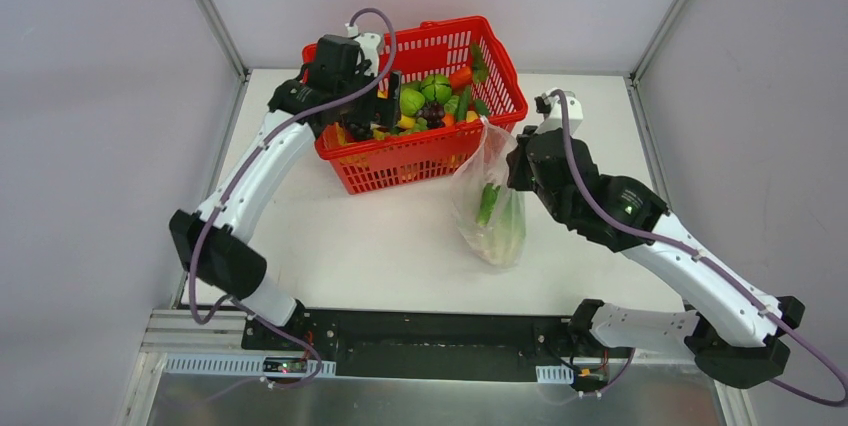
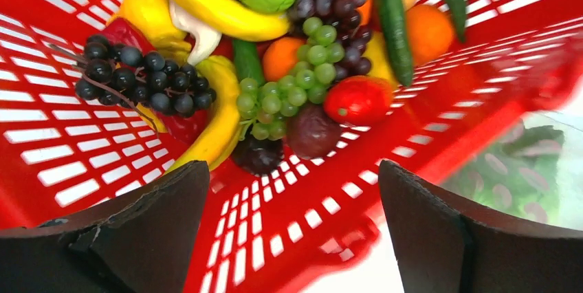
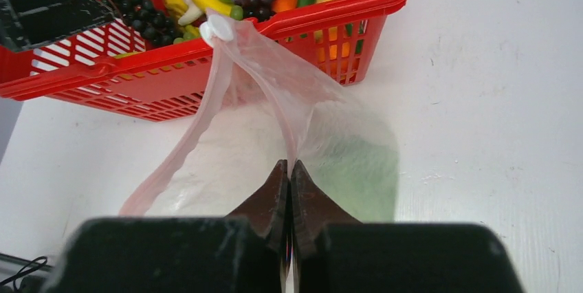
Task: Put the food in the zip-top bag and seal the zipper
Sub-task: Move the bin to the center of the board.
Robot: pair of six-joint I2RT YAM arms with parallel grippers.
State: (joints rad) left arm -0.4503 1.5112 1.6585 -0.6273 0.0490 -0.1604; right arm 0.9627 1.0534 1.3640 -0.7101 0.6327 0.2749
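The clear zip-top bag hangs right of the basket, with green food inside it. My right gripper is shut on the bag's mouth edge and holds it up. One side of the pink zipper hangs loose to the left, and its white slider rests by the basket rim. My left gripper stands open and empty over the basket's near wall. Ahead of it lie more food: bananas, green grapes, black grapes and a red tomato.
The red mesh basket stands at the back middle of the white table, its wall close around my left fingers. Grey walls enclose the table on three sides. The bag shows through the mesh to the left gripper's right.
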